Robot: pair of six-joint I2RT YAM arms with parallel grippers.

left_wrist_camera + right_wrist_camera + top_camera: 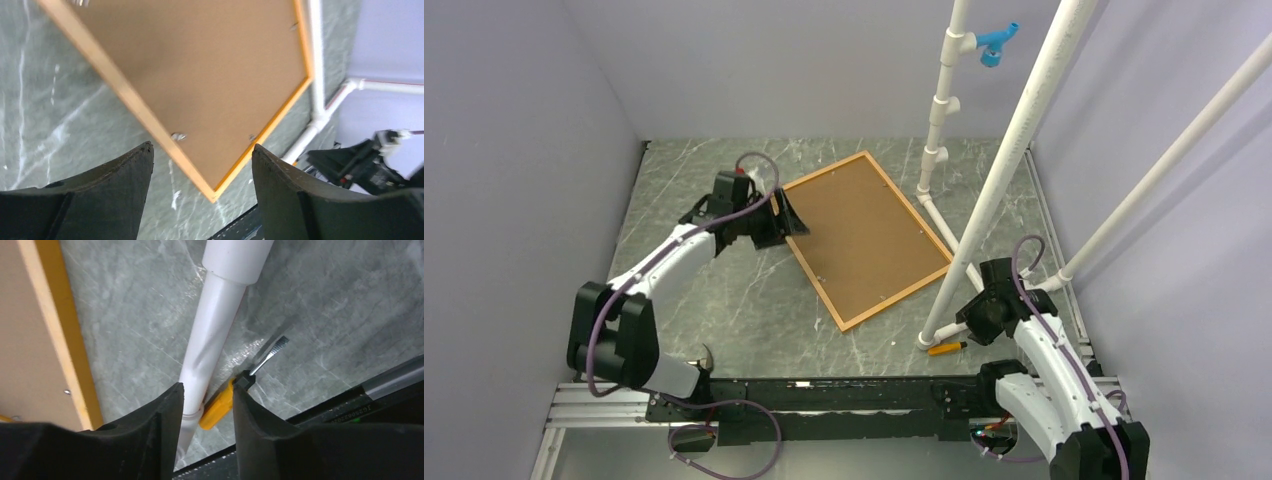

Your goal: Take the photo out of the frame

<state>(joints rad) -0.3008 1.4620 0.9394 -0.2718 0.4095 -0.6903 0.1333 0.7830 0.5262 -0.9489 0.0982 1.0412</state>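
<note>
Top view, with both wrist views. The frame (819,272) was seen lying flat and back upward on the table (724,290). It was set diagonally between the middle and the far edge, with one corner turned towards the near edge. Its opening was filled by the brown backing board (864,240), on which small metal tabs (178,136) were seen close to the orange rim. The photo itself could not be seen; only the back of the frame was shown, so its place could not be told.

The left gripper (792,222) was held at the frame's left long side, near the corner towards the table's left edge. In the left wrist view its jaws were seen wide apart, with nothing between them and the frame's near corner in view beyond the fingertips (135,160).

The right gripper (972,318) was held over the table towards the near right corner, beside the foot of a slanted white pipe (999,170). Its jaws were seen a narrow gap apart, and nothing was seen clamped in them. Through the gap, the orange-handled screwdriver (217,407) was seen lying on the table against the pipe, with its blade pointed away from the frame. Frame and screwdriver were well apart.
</note>
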